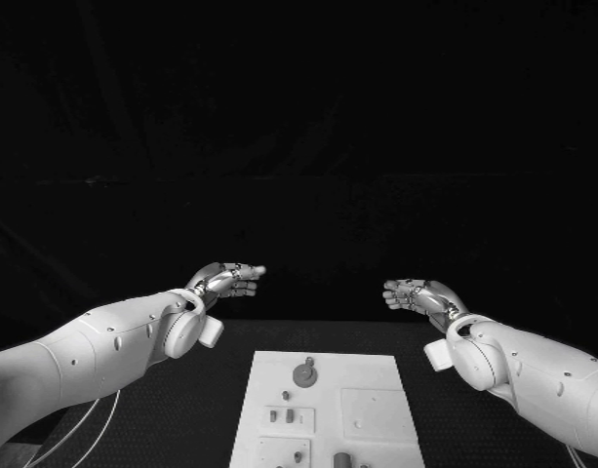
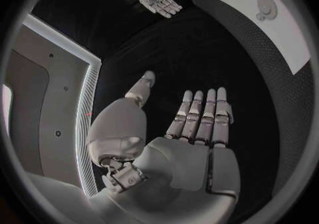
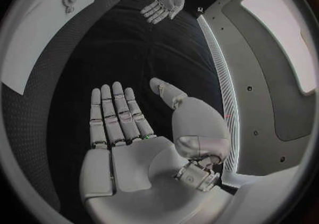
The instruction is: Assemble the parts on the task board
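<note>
The white board [image 1: 330, 409] sits at the bottom middle of the head view, small parts [image 1: 305, 371] lying on it. The left hand [image 1: 228, 280] and right hand [image 1: 419, 294] hang beyond its far edge, fingers straight and released, holding nothing. This fits either a start or a finish. Open dark table [image 1: 186, 409] flanks both sides.

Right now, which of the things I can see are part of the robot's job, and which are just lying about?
Part of the job:
- white board
- small parts on it, such as the round piece
- left hand, open and empty
- right hand, open and empty

Just there:
- black table
</note>
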Robot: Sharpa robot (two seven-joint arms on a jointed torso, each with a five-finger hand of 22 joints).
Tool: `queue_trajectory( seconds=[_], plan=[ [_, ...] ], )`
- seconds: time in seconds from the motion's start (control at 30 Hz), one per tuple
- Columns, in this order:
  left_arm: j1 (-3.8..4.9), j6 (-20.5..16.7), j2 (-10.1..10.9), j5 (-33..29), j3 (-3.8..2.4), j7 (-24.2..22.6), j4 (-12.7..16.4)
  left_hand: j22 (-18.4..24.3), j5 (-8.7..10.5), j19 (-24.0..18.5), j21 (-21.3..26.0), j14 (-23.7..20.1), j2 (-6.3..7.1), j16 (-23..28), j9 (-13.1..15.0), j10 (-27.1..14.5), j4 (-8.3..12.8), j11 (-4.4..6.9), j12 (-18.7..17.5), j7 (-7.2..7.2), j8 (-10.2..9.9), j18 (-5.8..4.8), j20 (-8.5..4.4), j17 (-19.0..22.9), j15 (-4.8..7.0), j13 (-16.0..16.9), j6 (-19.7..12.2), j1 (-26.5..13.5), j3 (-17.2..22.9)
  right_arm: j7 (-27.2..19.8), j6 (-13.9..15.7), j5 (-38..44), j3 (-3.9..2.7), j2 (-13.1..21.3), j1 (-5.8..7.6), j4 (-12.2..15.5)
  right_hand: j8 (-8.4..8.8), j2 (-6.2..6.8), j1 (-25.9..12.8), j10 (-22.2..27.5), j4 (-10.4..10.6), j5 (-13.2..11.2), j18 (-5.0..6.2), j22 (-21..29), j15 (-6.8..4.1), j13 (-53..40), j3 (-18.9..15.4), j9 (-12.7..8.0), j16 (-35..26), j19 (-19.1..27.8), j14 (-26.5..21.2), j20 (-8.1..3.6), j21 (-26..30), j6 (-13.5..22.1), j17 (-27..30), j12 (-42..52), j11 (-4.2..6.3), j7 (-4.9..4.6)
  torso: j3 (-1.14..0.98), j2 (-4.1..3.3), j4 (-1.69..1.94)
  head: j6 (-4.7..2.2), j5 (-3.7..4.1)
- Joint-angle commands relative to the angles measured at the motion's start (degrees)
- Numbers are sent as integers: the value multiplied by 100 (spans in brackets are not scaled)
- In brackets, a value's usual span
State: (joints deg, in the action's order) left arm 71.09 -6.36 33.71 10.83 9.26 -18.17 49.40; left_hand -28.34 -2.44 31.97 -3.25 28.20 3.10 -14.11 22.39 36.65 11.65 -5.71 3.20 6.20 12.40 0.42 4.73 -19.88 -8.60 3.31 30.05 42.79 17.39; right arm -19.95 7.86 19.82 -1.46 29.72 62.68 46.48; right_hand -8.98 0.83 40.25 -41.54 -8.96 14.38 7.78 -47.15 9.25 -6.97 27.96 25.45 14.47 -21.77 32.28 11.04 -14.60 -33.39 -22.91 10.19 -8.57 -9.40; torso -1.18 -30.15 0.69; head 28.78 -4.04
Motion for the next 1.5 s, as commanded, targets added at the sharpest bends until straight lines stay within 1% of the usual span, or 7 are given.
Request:
queue_trajectory(
  seconds=[0.03, 0.27, 0.47, 0.8, 0.93, 1.1, 1.5],
  plan=[
    [-14, -69, 18, -22, -18, -20, 62, 2834, 244, -3197, 325, -2820, -310, 1411, -2239, -3665, -1165, 571, -320, -620, -1240, -42, -473, 1988, 860, -331, -3005, -4279, -1739, -16, 70, -25, 0, 15, 6, 68, 898, -83, -4025, 4154, 896, -1438, -778, 4715, -925, 697, -2796, -2545, -1447, 2177, -3228, -1104, 1460, 3339, 2291, -1019, 857, 940, 13, -10, -1, 24, 21],
    [-178, -633, 183, -184, -157, -194, 671, 2834, 244, -3197, 325, -2820, -310, 1411, -2239, -3665, -1165, 571, -320, -620, -1240, -42, -473, 1988, 860, -331, -3005, -4279, -1739, -153, 576, -303, 21, 226, -31, 676, 898, -83, -4025, 4154, 896, -1438, -778, 4715, -925, 697, -2796, -2545, -1447, 2177, -3228, -1104, 1460, 3339, 2291, -1019, 857, 940, 72, -62, -39, 324, 235],
    [-457, -1591, 462, -458, -391, -489, 1702, 2834, 244, -3197, 325, -2820, -310, 1411, -2239, -3665, -1165, 571, -320, -620, -1240, -42, -473, 1988, 860, -331, -3005, -4279, -1739, -387, 1433, -775, 56, 583, -93, 1708, 898, -83, -4025, 4154, 896, -1438, -778, 4715, -925, 697, -2796, -2545, -1447, 2177, -3228, -1104, 1460, 3339, 2291, -1019, 857, 940, 114, -100, -66, 540, 390],
    [-930, -3215, 935, -922, -789, -989, 3452, 2834, 244, -3197, 325, -2820, -310, 1411, -2239, -3665, -1165, 571, -320, -620, -1240, -42, -473, 1988, 860, -331, -3005, -4279, -1739, -803, 2958, -1614, 118, 1219, -204, 3543, 898, -83, -4025, 4154, 896, -1438, -778, 4715, -925, 697, -2796, -2545, -1447, 2177, -3228, -1104, 1460, 3339, 2291, -1019, 857, 940, 118, -103, -69, 560, 404],
    [-1033, -3568, 1038, -1023, -875, -1098, 3832, 2834, 244, -3197, 325, -2820, -310, 1411, -2239, -3665, -1165, 571, -320, -620, -1240, -42, -473, 1988, 860, -331, -3005, -4279, -1739, -905, 3334, -1821, 134, 1376, -231, 3996, 898, -83, -4025, 4154, 896, -1438, -778, 4715, -925, 697, -2796, -2545, -1447, 2177, -3228, -1104, 1460, 3339, 2291, -1019, 857, 940, 118, -103, -69, 560, 404],
    [-1092, -3773, 1097, -1082, -925, -1161, 4053, 2834, 244, -3197, 325, -2820, -310, 1411, -2239, -3665, -1165, 571, -320, -620, -1240, -42, -473, 1988, 860, -331, -3005, -4279, -1739, -978, 3601, -1968, 145, 1487, -250, 4317, 898, -83, -4025, 4154, 896, -1438, -778, 4715, -925, 697, -2796, -2545, -1447, 2177, -3228, -1104, 1460, 3339, 2291, -1019, 857, 940, 118, -103, -69, 560, 404],
    [-1093, -3776, 1098, -1083, -926, -1162, 4056, 2834, 244, -3197, 325, -2820, -310, 1411, -2239, -3665, -1165, 571, -320, -620, -1240, -42, -473, 1988, 860, -331, -3005, -4279, -1739, -985, 3626, -1982, 146, 1497, -252, 4347, 898, -83, -4025, 4154, 896, -1438, -778, 4715, -925, 697, -2796, -2545, -1447, 2177, -3228, -1104, 1460, 3339, 2291, -1019, 857, 940, 118, -103, -69, 560, 404]
  ],
)
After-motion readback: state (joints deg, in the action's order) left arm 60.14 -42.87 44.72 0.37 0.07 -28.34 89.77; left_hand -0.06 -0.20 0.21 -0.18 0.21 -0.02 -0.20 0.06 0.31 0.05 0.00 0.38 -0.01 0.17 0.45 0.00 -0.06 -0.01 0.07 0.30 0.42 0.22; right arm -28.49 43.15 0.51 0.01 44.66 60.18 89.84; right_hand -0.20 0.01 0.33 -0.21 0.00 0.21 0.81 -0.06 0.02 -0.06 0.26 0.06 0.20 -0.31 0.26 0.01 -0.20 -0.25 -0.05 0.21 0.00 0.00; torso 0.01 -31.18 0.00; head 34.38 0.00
